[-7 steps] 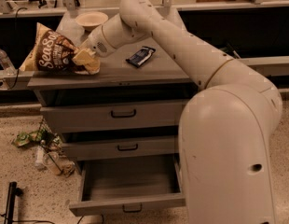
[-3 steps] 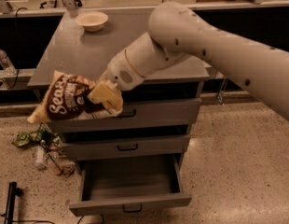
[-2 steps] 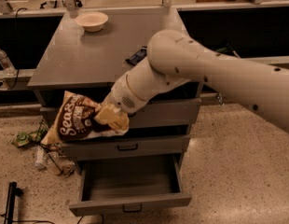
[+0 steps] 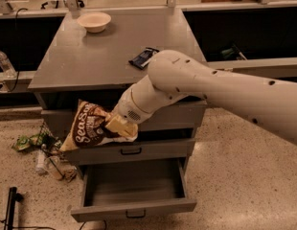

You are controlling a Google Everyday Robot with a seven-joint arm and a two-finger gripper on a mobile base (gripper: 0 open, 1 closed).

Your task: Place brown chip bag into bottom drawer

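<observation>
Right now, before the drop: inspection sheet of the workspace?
Surface: grey cabinet top holds a bowl and a blue-and-white packet.
Job's things: brown chip bag held in the air in front of the upper drawers; bottom drawer pulled open below it.
Clutter: wrappers and bottles on the floor left of the cabinet.
Grippers: claw shut on the bag's right edge, above the open drawer's left half.
Cables: black cable hanging at far left.
Surroundings: water bottle on the left ledge; counters behind.
</observation>
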